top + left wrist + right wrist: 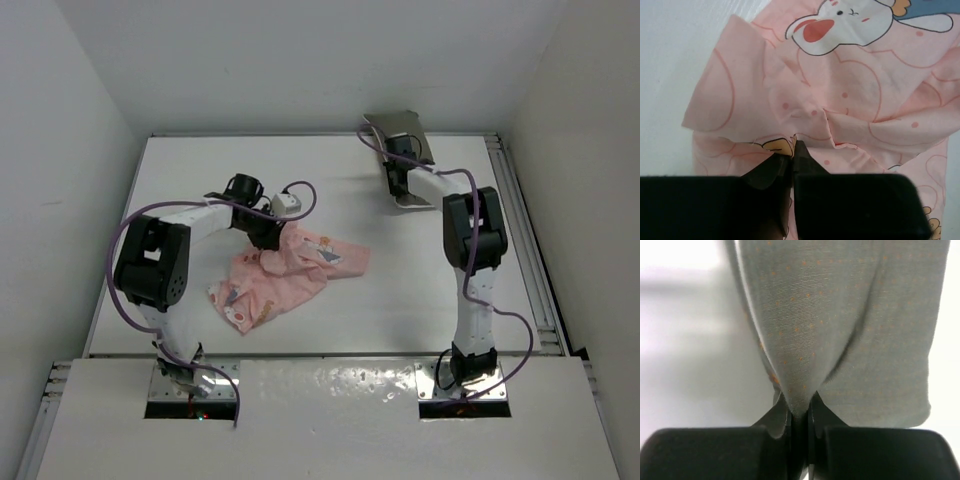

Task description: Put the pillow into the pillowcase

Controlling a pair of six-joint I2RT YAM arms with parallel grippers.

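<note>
The pink rabbit-print pillowcase [295, 268] lies crumpled on the white table, left of centre. My left gripper [267, 237] is at its upper-left part. In the left wrist view that gripper [792, 151] is shut on a fold of the pillowcase [840, 95], cloth pinched between the black fingertips. The olive-grey pillow [408, 130] is at the far back of the table, right of centre, its near edge lifted. My right gripper [399, 153] is at that edge. The right wrist view shows this gripper [800, 409] shut on a bunched ridge of the pillow [840, 315].
White walls close the table in at the left, back and right. A metal rail [528, 260] runs along the table's right edge. Purple cables [300, 195] loop off both arms. The pillow and the pillowcase lie well apart, with bare table [400, 290] between them.
</note>
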